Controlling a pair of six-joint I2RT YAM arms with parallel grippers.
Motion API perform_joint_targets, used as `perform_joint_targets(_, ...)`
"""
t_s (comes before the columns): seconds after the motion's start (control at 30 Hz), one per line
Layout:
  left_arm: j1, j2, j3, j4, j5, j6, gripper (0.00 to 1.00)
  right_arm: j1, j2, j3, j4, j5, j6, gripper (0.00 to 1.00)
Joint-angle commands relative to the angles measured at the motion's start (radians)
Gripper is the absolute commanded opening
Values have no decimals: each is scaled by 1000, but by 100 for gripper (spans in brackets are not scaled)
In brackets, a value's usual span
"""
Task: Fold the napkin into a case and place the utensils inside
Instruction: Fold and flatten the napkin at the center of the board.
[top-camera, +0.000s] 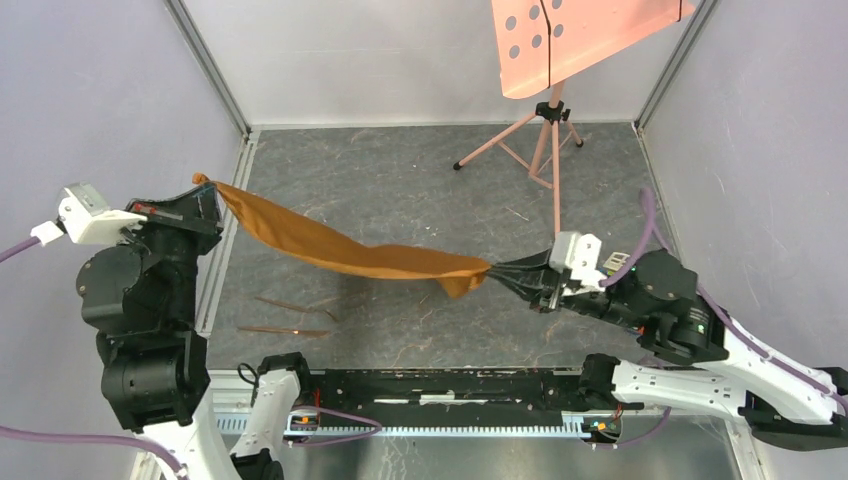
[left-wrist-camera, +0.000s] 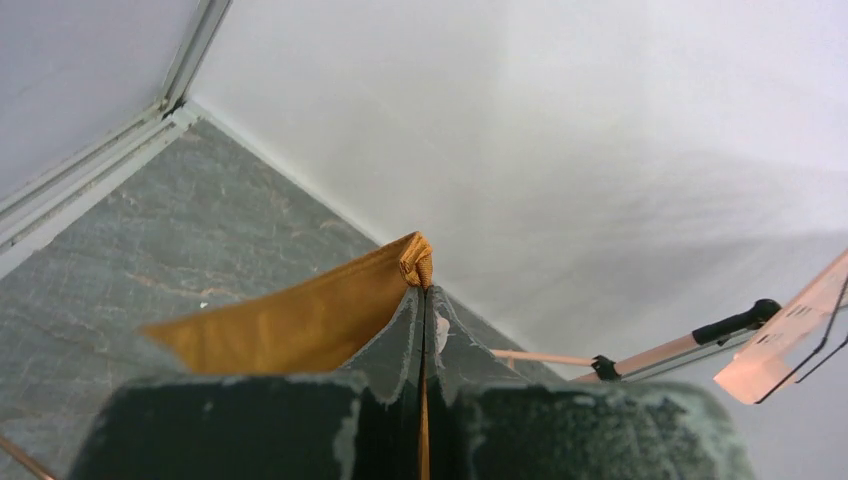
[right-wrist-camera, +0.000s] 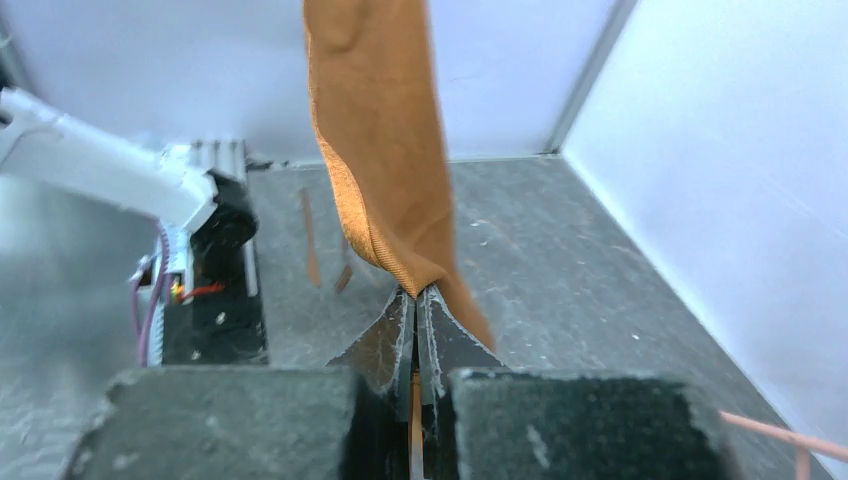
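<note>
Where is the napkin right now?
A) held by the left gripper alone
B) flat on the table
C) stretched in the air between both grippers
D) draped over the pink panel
C: the napkin spans the air, one end pinched in the left gripper, the other in the right gripper.

The napkin (top-camera: 340, 250) is a plain orange-brown cloth, lifted off the table (top-camera: 400, 180) and drawn into a twisted, sagging band. It runs from the upper left of the top view down to centre right. One corner is pinched in the left gripper (top-camera: 207, 187) and the other end is bunched in the right gripper (top-camera: 497, 270). The utensils (top-camera: 285, 330) — thin copper-brown pieces — lie flat on the table at lower left, beneath the cloth and apart from it.
</note>
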Motion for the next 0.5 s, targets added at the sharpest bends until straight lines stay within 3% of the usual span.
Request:
perform_joint_targets(0.0,1,85,34,10,20,54,2,4,-14,3,30,277,30,0)
perform_joint_targets(0.1,0,161,-3,135,96,34,2,1,37,5,-14,645,34,0)
perform_joint_targets(0.2,-1,315,-4,228,176,29,2,-81,120,4,-37,811,18,0)
perform_joint_targets(0.47,-33,870,137,415,420,9,2,-723,288,-168,138,448,148,0)
